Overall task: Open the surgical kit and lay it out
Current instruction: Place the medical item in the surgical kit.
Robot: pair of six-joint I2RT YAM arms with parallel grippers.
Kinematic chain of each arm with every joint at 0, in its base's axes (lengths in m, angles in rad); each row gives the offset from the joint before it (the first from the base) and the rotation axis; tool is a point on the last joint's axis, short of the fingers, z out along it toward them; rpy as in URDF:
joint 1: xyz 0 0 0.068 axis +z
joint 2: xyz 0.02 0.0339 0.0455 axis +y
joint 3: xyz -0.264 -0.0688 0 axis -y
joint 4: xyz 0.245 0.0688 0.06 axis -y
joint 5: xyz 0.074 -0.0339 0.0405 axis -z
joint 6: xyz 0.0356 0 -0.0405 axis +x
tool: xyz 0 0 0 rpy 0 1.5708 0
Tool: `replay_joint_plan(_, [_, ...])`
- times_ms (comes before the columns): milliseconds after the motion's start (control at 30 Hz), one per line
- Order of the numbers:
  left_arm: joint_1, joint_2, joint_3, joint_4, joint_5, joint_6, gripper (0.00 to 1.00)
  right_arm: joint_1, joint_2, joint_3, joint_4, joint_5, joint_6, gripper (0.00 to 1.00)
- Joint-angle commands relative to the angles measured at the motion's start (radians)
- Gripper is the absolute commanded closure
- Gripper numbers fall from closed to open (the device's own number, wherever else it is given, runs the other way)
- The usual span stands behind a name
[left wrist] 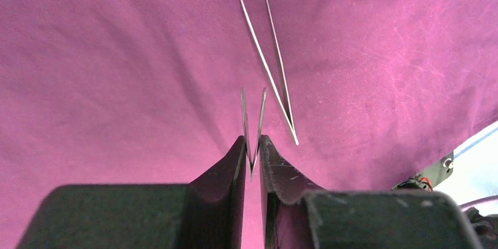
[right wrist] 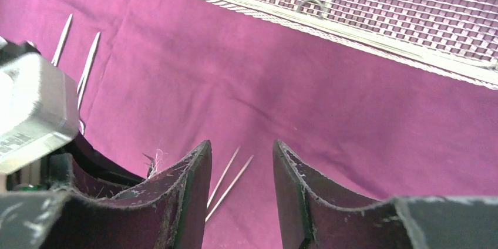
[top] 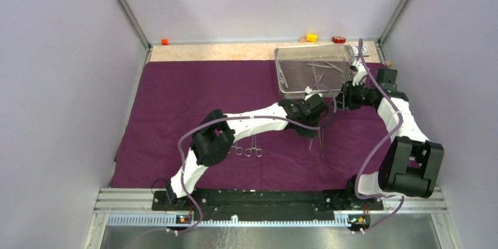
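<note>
Left gripper point(left wrist: 252, 138) fingers narrowly parted around tweezers point(left wrist: 244, 114), grip impossible to tell, second tweezers point(left wrist: 268, 67) just beyond on purple cloth point(left wrist: 117, 55), right gripper point(right wrist: 241, 143) released, mesh tray point(right wrist: 399, 8) ahead.

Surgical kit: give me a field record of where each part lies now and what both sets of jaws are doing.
cloth: purple cloth spread flat
tray: mesh tray on its far right, instruments inside
clamps: clamps laid out near centre
tweezers: loose tweezers on cloth; second tweezers between left gripper jaws, grip unclear
right arm: right gripper jaws open, empty
</note>
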Motion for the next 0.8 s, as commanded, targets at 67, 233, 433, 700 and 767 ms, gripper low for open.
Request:
replay_joint_plan(67, [-0.046, 0.068, 0.121, -0.108, -0.057, -0.124, 0.85, -0.061, -0.076, -0.028, 0.046, -0.001, 0.022, 0.58])
replay_joint_plan(233, [-0.061, 0.088, 0.125, -0.122, -0.054, -0.178, 0.85, -0.079, -0.109, -0.039, 0.049, -0.003, 0.013, 0.59])
replay_joint_plan(433, [-0.072, 0.111, 0.153, -0.13, -0.036, -0.216, 0.86, -0.086, -0.103, -0.039, 0.044, -0.019, 0.008, 0.6])
replay_joint_plan(700, [-0.062, 0.115, 0.158, -0.098, 0.024, -0.237, 0.83, -0.091, -0.088, -0.036, 0.047, -0.036, 0.001, 0.6])
replay_joint_plan(767, [-0.055, 0.12, 0.154, -0.093, 0.061, -0.248, 0.81, -0.091, -0.084, -0.037, 0.044, -0.038, -0.002, 0.61])
